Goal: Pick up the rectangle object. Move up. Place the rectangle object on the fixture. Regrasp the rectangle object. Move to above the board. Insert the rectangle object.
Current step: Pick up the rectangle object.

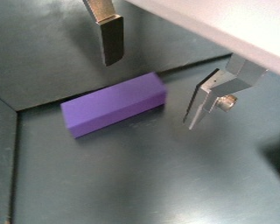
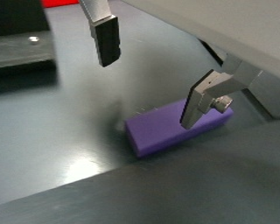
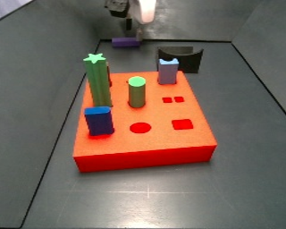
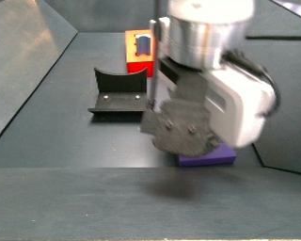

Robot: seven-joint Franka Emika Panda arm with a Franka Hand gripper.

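Note:
The rectangle object [image 1: 113, 103] is a purple bar lying flat on the dark floor, also in the other wrist picture [image 2: 178, 127]. My gripper [image 1: 154, 74] hovers over it, open, with nothing between the fingers [image 2: 106, 42]. One end of the bar lies under the gap and the bar touches neither finger. In a side view the bar [image 3: 126, 41] lies at the far end, beyond the red-orange board [image 3: 170, 141], with the gripper [image 3: 130, 18] above it. The black fixture [image 3: 181, 58] stands beside the board's far corner. From the opposite side, the gripper's body hides part of the bar [image 4: 210, 156].
On the board stand a green star post [image 3: 97, 80], a green cylinder [image 3: 136, 91], a blue block [image 3: 99, 121] and a lavender peg [image 3: 168, 70]. Grey walls [image 3: 38, 54] slope up round the floor. The fixture [image 4: 116, 94] sits between bar and board.

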